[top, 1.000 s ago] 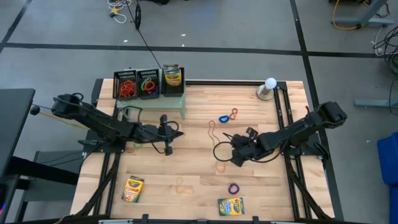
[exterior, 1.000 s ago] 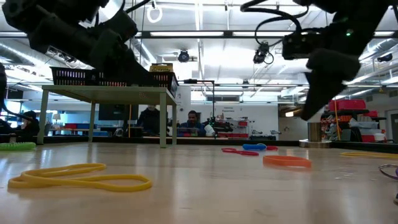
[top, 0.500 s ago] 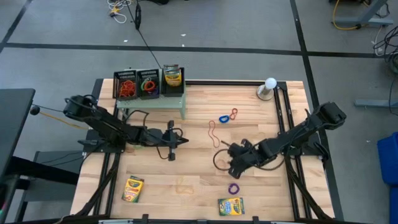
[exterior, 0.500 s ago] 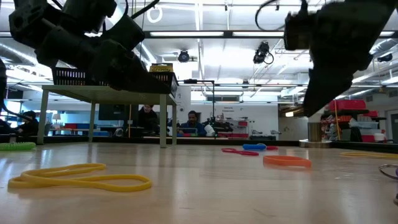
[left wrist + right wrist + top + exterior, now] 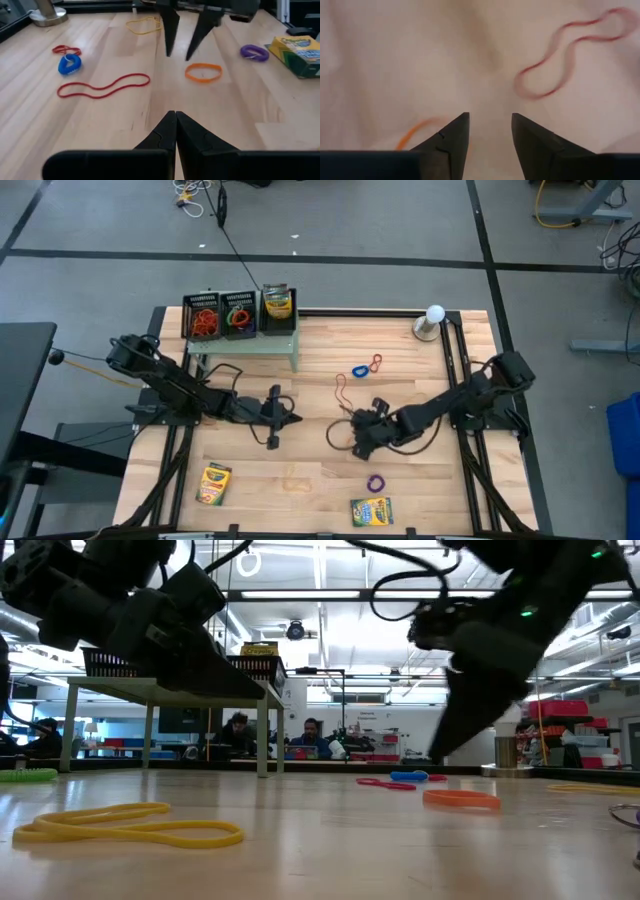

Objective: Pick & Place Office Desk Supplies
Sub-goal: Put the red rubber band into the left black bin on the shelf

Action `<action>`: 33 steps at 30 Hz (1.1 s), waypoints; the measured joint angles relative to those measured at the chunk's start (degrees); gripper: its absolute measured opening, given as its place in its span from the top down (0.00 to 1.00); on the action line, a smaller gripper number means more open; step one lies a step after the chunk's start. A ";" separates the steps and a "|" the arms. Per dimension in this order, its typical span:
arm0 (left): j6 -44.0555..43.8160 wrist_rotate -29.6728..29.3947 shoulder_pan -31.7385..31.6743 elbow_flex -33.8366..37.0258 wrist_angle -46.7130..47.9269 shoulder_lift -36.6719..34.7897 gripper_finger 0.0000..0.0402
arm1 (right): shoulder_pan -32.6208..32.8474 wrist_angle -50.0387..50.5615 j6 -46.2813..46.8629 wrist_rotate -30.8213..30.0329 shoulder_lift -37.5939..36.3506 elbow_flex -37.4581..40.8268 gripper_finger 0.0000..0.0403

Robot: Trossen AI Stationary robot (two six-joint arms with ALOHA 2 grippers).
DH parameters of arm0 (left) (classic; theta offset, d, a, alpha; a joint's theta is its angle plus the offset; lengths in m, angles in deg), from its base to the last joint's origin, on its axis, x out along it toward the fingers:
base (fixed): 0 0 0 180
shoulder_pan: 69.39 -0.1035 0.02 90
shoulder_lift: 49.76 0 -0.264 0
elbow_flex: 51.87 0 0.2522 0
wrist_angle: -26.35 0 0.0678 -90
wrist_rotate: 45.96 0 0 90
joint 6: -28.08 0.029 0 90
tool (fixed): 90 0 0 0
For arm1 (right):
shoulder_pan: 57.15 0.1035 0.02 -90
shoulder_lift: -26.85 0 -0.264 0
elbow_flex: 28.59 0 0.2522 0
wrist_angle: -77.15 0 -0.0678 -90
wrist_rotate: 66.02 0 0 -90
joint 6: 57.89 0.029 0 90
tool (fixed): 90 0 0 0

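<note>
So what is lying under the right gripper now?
Below the open right gripper lies bare wooden table, with an orange rubber band just beside it. Nothing is held.

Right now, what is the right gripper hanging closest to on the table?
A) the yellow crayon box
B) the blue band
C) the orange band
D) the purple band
C: in the left wrist view the right gripper, fingers apart, hangs just above the orange band; the purple band lies farther off.

Orange band [image 5: 203,72] — red band [image 5: 103,85]
</note>
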 joint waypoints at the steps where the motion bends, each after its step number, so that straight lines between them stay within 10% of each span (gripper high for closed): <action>1: -0.38 -0.03 0.00 0.00 0.00 0.00 0.98 | -0.95 -0.14 0.71 -1.16 0.00 -0.02 0.62; 12: -2.14 -0.14 0.02 0.00 -0.40 -0.01 0.98 | -13.06 -3.16 0.72 -3.45 1.27 -0.10 0.63; 22: -2.74 0.43 0.02 0.02 -0.35 0.37 0.98 | -20.07 -8.15 -3.32 6.59 6.41 -0.09 0.71; 33: -8.82 5.16 -1.50 0.00 1.13 0.94 0.98 | -21.12 -8.32 -9.24 8.22 6.45 -0.13 0.97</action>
